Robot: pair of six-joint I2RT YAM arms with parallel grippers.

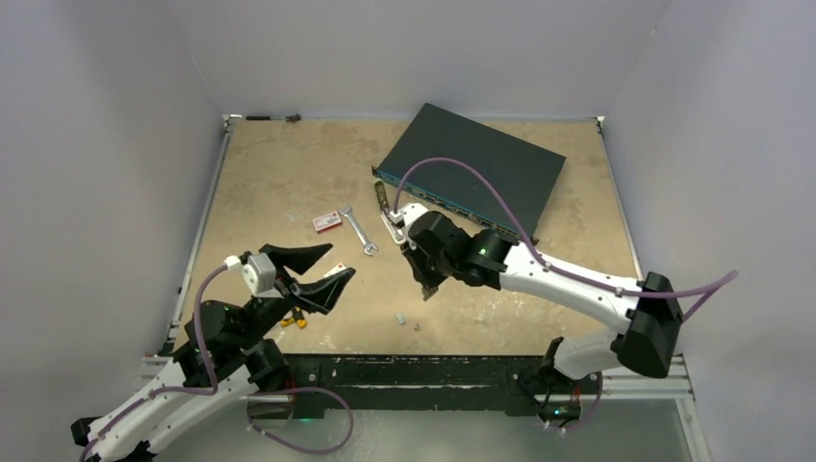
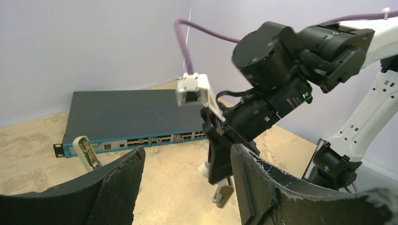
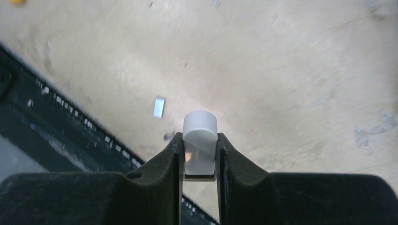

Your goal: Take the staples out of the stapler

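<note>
The stapler is on the table, left of the middle and toward the far side, just beside the left end of the dark network switch. From above, its long axis runs near to far, and the far end leans a little to the left. In the left wrist view I see the silvery channel side facing me and a rounded end on top. The lower end is hidden behind my finger, so I cannot tell if it lies flat or is tilted.

My right gripper is right of the stapler and nearer, well apart from it, with fingers pointing down. Its jaws are clenched on a pale grey piece. The rounded end of the piece sticks out past the fingertips toward the table. I cannot tell if this piece belongs to the stapler.

My left gripper is above the near left part of the table. Its jaws are released, wide apart, grasping nothing.

A wrench and a small red and white box lie left of the stapler. Small silvery bits lie on the table near my right fingers.
</note>
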